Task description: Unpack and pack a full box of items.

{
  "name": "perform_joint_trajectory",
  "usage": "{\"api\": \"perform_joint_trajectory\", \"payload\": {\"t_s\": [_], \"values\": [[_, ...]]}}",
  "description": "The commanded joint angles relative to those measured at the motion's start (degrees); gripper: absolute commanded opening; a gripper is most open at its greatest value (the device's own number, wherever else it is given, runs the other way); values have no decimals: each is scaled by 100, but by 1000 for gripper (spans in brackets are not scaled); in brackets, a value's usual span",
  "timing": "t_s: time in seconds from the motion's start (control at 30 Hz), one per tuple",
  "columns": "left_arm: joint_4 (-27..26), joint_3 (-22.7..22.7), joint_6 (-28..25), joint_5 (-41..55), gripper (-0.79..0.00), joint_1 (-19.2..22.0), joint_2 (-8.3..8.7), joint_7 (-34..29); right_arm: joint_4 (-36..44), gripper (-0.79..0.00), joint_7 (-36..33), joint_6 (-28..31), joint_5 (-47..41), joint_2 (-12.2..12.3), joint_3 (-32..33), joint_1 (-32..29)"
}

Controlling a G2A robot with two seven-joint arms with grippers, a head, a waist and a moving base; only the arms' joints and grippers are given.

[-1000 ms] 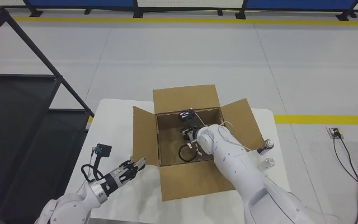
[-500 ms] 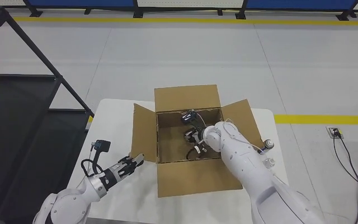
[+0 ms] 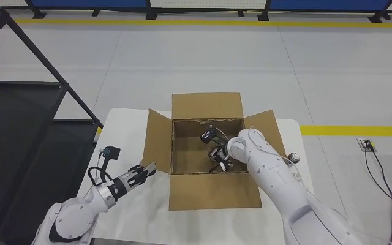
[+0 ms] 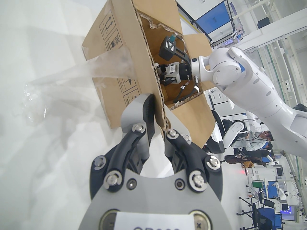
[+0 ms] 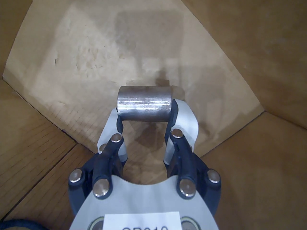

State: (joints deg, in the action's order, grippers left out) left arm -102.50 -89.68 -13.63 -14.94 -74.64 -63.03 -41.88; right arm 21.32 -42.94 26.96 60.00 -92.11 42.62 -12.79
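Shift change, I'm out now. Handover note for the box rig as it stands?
Left gripper: shut on the box's left flap.
Right gripper: inside the box, shut on a metal cylinder; cannot tell whether it is lifted.
Done: a bottle is out on the table, to the right of the box.
Left: bring the cylinder out; the box floor around it looks bare. Then probably repack.

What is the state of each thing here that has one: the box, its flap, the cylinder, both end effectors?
cardboard box: open, upright, flaps spread
side flap: gripped at its corner
metal cylinder: held crosswise inside the box
left end effector: shut on side flap
right end effector: inside the box, shut on metal cylinder
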Motion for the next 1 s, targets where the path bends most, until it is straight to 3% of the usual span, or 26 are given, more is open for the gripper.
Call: {"api": "perform_joint_trajectory", "payload": {"t_s": [0.0, 0.03, 0.23, 0.27, 0.3, 0.33, 0.47, 0.8, 0.97], "values": [[-6, 14, 21, 15, -486, -2, 3, 38, 158, -114, -83, -66, 10, 41, 37, -32], [-19, 20, 27, 25, -443, -13, 5, 47, 248, -95, -121, -98, 19, 65, 60, -48], [-54, 21, 13, 82, -376, -85, 21, 94, 862, 0, -652, -563, -273, 215, 382, -157], [-55, 22, 13, 91, -243, -90, 24, 104, 984, 0, -853, -705, -398, 229, 456, -173], [-59, 25, 10, 98, -49, -94, 26, 114, 1117, 0, -1051, -831, -533, 241, 528, -192], [-58, 31, 5, 119, 0, -101, 27, 125, 1258, 0, -1175, -1031, -697, 250, 622, -212], [-63, 52, 27, 195, 0, -118, 30, 212, 1744, 0, -1558, -1876, -1446, 255, 978, -333], [-51, 18, -60, 353, 0, -223, 33, 614, 1762, 0, -1497, -1956, -1561, 239, 987, -435], [-75, 15, -82, 392, 0, -257, 39, 689, 1558, 0, -1238, -2954, -1883, 68, 913, -435]]}}
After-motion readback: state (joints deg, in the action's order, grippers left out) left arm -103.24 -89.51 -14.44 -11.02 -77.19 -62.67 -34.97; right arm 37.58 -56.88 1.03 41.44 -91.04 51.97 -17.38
